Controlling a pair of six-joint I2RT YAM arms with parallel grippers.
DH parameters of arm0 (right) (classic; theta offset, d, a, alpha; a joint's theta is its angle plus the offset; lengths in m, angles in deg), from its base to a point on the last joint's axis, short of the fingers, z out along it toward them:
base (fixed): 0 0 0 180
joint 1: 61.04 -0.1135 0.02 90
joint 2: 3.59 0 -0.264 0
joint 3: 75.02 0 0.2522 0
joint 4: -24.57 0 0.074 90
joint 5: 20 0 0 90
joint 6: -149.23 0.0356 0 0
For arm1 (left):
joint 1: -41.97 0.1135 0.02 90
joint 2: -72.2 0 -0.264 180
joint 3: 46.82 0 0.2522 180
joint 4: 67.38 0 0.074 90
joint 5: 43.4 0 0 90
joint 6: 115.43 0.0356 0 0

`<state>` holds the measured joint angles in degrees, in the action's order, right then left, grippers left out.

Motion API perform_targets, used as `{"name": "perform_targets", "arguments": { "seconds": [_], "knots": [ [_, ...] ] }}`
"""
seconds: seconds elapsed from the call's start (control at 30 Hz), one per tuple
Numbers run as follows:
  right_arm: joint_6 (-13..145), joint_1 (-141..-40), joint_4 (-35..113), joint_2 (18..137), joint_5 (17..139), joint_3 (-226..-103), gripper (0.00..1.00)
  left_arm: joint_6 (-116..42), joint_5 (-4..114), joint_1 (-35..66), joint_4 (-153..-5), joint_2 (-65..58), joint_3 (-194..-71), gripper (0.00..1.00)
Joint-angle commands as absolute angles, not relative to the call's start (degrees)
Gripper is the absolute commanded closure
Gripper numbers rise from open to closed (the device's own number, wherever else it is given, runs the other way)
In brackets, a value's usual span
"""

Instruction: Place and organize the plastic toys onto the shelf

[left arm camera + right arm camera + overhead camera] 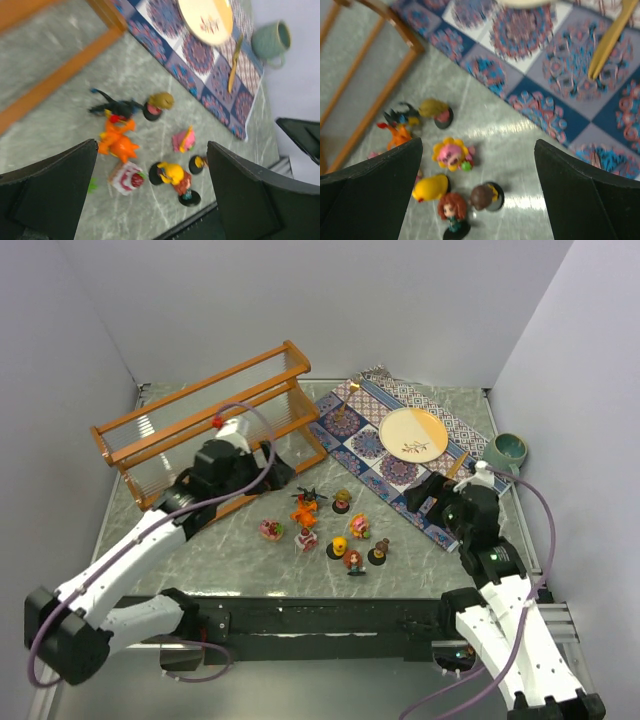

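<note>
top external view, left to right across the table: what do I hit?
shelf → plastic toys in a cluster → plate → teal mug

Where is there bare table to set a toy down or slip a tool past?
Free: the marble strip between the plastic toys and the table's near edge; the patch left of them, before the shelf. Crowded: the toy cluster between shelf and mat.

No legible text (labels, brands, numbers) anywhere
</note>
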<state>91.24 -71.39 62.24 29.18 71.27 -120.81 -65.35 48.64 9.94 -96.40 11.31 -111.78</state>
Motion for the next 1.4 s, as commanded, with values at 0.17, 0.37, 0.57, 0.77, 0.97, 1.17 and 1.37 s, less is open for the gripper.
{"name": "perform_targets", "arguments": {
  "seconds": [0.17, 0.37, 0.57, 0.77, 0.97, 1.17, 1.37],
  "knots": [
    [92.37, -71.24, 69.97, 34.46, 73.94, -123.76, 0.0, -69.98, 43.96, -5.57, -105.29, -5.21, -125.86, 0.03],
    [92.72, -71.24, 68.75, 36.14, 78.25, -120.51, 0.0, -70.35, 44.66, -9.97, -107.42, -13.65, -130.8, 0.03],
    [92.1, -71.33, 66.9, 36.57, 80.54, -119.45, 0.0, -69.02, 36.7, -10.15, -111.36, -23.22, -140.01, 0.01],
    [91.66, -71.33, 66.46, 37.45, 80.1, -119.72, 0.0, -69.02, 31.49, -10.24, -113.3, -32.56, -149.08, 0.1],
    [91.13, -71.24, 66.46, 37.45, 79.14, -119.63, 0.0, -68.14, 30.69, -10.15, -115.42, -39.16, -153.74, 0.17],
    [90.34, -71.24, 66.02, 37.71, 78.87, -119.19, 0.0, -68.06, 28.49, -10.24, -111.55, -40.83, -151.46, 0.23],
    [89.47, -71.24, 65.23, 37.8, 78.78, -118.31, 0.0, -67.44, 23.4, -11.29, -104.09, -39.25, -146.1, 0.24]
  ]
}}
